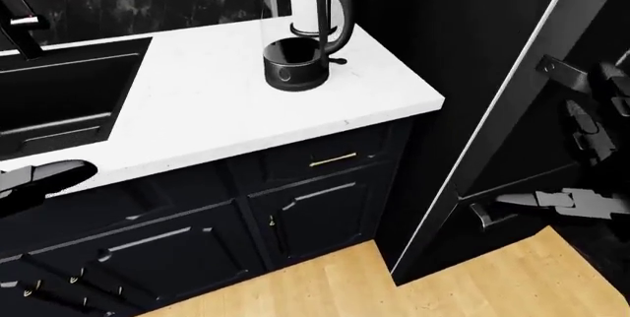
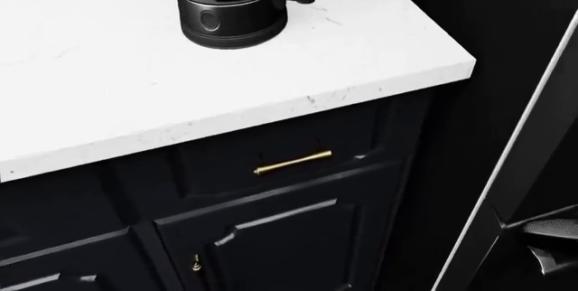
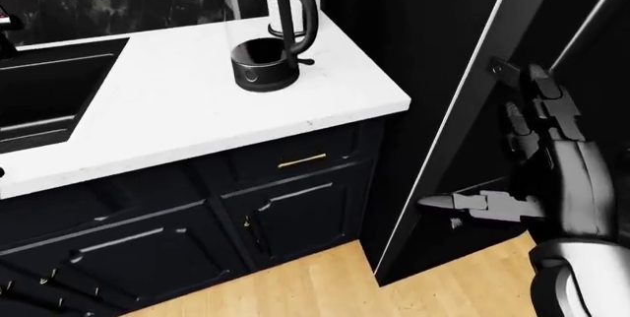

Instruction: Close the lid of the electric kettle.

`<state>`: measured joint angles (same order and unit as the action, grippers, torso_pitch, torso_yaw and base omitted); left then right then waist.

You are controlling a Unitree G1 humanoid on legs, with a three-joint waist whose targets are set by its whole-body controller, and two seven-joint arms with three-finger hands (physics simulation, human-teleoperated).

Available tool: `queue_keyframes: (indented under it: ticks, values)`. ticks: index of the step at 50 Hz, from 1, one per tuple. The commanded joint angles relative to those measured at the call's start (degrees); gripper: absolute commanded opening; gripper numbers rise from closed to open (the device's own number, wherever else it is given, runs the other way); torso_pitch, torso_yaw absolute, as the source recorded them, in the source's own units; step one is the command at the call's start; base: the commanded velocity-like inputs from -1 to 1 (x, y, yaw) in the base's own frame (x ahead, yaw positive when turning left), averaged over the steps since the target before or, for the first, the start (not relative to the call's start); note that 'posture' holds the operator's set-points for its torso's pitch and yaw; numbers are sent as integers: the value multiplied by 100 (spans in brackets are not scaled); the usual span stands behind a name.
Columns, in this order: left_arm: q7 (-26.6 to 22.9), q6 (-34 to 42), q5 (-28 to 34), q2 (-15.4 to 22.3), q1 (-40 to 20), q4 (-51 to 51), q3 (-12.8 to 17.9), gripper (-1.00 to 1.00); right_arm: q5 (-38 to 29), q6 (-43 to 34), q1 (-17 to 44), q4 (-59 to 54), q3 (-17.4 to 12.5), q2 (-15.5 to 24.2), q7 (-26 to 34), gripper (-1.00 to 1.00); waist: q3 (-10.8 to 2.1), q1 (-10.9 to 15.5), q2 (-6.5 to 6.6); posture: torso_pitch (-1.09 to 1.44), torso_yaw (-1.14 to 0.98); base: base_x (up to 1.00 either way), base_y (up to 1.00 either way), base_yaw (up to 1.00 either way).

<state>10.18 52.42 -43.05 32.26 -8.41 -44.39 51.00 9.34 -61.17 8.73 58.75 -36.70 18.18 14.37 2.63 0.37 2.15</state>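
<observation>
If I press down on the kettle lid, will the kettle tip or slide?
The kettle looks tall on a narrow round base, so off-centre pressure might tip it. The white counter looks smooth; it could slide. Lid is cropped out.

A white marbled surface (image 1: 207, 103) is set over dark cabinets. An electric kettle (image 1: 300, 29) is seen standing on it near the right corner; a black sink (image 1: 59, 103) is sunk at its left.

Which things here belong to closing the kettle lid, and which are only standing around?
For the job:
electric kettle
right robot hand
left robot hand

Not for the job:
sink
countertop
brass drawer handle
cabinet door
</observation>
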Motion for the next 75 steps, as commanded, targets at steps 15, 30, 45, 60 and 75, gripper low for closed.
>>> queue_keyframes:
  ticks: [15, 30, 45, 60, 75]
  values:
    - [-68, -255, 72, 45, -71, -137, -41, 100, -1, 211, 47, 125, -27, 82, -100, 96, 4, -51, -196, 0, 0, 15, 6, 0]
    - [-43, -183, -1, 84, -108, -159, 24, 100, -11, 212, 57, 125, -59, 75, -71, 96, -9, 15, -270, 0, 0, 15, 6, 0]
    - [-94, -266, 96, 28, -56, -138, -31, 100, 65, 194, 88, 125, -67, 105, -112, 96, 15, -186, -50, 0, 0, 8, 2, 0]
    - [-74, -212, 49, 46, -85, -153, 1, 100, 23, 255, 49, 125, -44, 38, -87, 97, -44, -52, -180, 0, 0, 0, 0, 0]
    - [-81, -225, 77, 45, -88, -144, -11, 100, 760, 251, 127, 125, -384, -28, -284, 96, -18, -50, -178, 0, 0, 0, 0, 0]
